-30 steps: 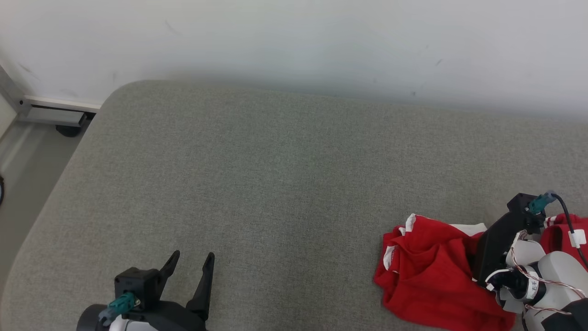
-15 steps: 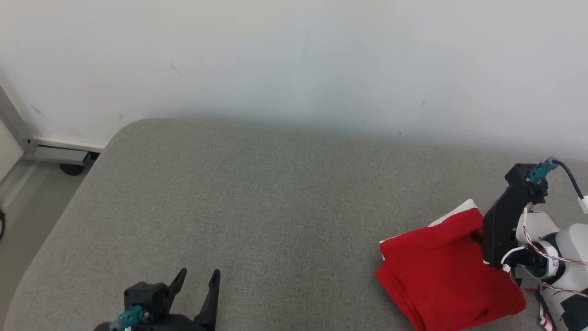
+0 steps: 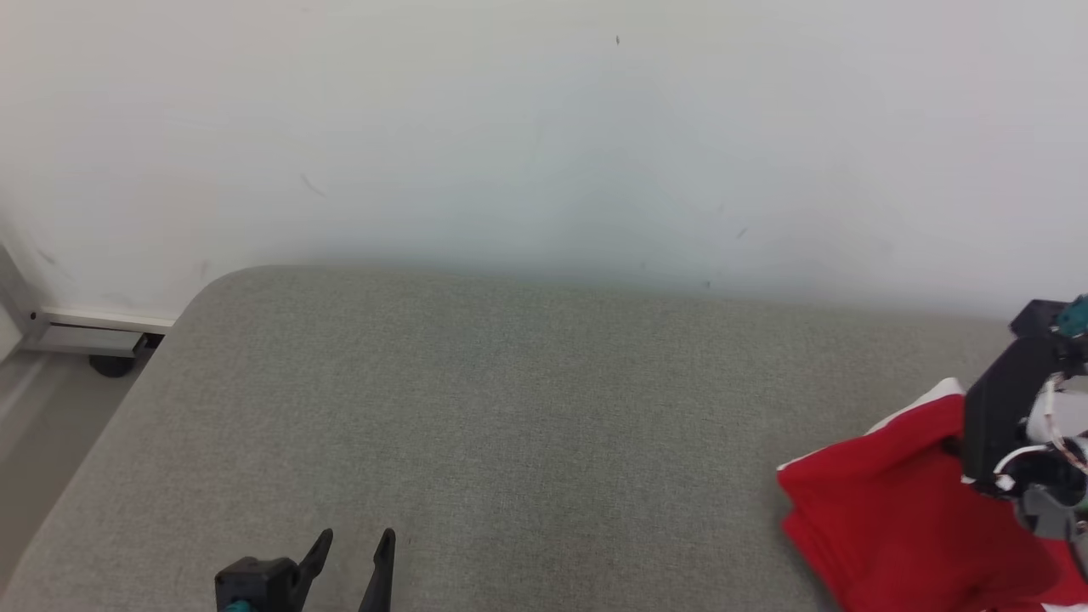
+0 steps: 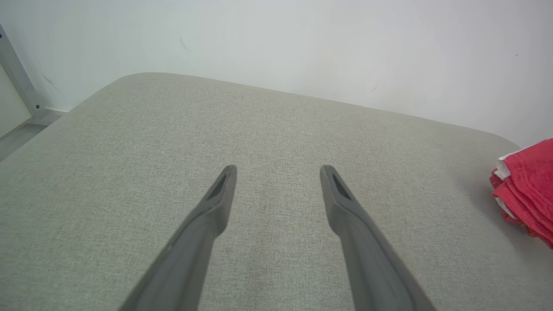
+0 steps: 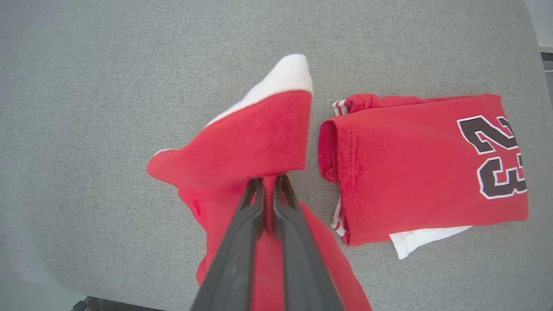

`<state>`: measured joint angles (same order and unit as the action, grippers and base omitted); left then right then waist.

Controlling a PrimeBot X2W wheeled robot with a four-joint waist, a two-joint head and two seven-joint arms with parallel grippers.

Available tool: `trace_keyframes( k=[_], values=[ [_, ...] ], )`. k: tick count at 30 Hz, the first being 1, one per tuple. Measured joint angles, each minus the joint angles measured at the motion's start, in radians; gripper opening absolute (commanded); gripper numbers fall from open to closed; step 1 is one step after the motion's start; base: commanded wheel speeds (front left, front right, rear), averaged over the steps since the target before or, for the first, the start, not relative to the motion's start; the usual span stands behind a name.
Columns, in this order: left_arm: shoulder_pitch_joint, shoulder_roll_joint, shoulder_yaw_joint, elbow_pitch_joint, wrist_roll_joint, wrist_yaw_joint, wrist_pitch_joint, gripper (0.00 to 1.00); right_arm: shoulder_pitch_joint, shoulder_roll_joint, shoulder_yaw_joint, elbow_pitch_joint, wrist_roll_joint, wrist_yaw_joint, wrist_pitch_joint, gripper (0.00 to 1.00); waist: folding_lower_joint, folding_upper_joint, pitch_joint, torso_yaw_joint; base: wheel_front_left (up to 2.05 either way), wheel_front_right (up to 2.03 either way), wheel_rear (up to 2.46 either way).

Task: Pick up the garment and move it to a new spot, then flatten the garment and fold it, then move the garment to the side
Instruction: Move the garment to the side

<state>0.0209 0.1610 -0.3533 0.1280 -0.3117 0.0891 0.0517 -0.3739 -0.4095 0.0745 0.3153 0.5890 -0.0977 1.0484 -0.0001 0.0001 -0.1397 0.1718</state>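
While the right gripper (image 5: 268,183) has its two dark fingers pinched tight on a fold of the red garment (image 5: 255,138), the cloth hangs bunched from the tips with a white-trimmed corner sticking up, over the right end of the grey padded surface (image 3: 510,408). Just beside it, not touching, a folded red jersey (image 5: 414,164) with a black 23 lies flat on the padding. Over on the left, the left gripper (image 4: 278,170) hovers spread wide, nothing between its fingers, well apart from the garment.
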Motion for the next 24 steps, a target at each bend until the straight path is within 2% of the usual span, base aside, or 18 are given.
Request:
trace_keyframes(
  k=[7,20,24],
  values=[
    [0.016,0.004,-0.006,-0.028,0.000,0.000,0.000,1.00,0.001,-0.045,-0.060,-0.030,-0.028,-0.018,0.018,0.00,0.0000,0.0000,0.019,-0.020,0.00,0.00,0.00],
    [0.007,0.034,-0.012,-0.050,0.003,-0.011,0.019,1.00,0.036,-0.049,-0.156,-0.052,-0.070,-0.027,0.019,0.00,0.0000,0.0000,0.083,-0.044,0.00,0.00,0.00],
    [-0.009,0.040,-0.015,-0.068,0.010,-0.012,0.027,1.00,0.035,-0.049,-0.227,-0.047,-0.128,-0.027,0.007,0.00,0.0001,0.0000,0.103,-0.051,0.00,0.00,0.00]
  ],
)
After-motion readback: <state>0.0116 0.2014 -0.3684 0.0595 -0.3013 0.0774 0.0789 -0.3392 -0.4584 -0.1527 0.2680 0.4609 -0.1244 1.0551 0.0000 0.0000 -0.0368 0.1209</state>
